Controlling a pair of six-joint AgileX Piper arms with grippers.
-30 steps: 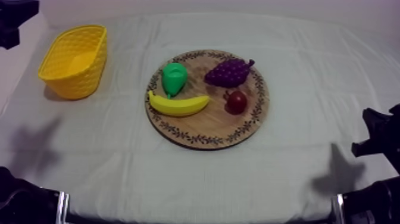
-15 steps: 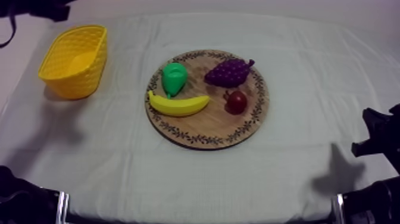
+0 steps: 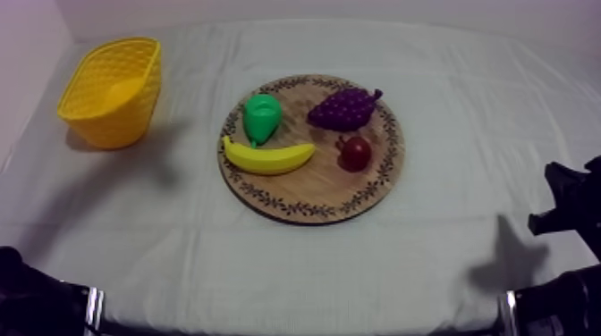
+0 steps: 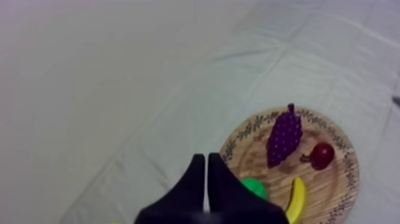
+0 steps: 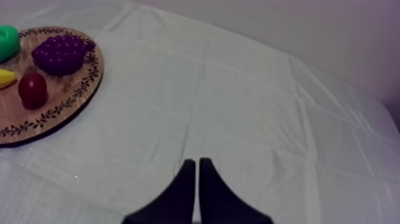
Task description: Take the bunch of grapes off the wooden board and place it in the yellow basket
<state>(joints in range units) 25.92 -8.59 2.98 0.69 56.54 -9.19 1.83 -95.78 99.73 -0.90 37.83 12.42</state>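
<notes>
Grapes (image 3: pixel 344 108) look untouched to me. The bunch lies on the wooden board (image 3: pixel 308 189), toward its far right part, with the pear (image 3: pixel 262 116) next to it, the small red fruit (image 3: pixel 355 153) just in front and the banana (image 3: pixel 268 158) along the near side. The yellow basket (image 3: pixel 125 121) sits well apart at the far left of the table.

The left gripper (image 4: pixel 206 158) hangs high over the cloth, fingers pressed together into a narrow wedge and gripping nothing, with the board out ahead of the tips. The right gripper (image 5: pixel 197 162) is the same story (fingers together, nothing between them), low over bare cloth, well away from the board.

So I'd call this the reach-in stage, grab not yet started. The left arm seems the likely one, since the basket is on its side. Next it needs to spread the fingers, get over the bunch and come down astride it without nudging the pear or the red fruit.
</notes>
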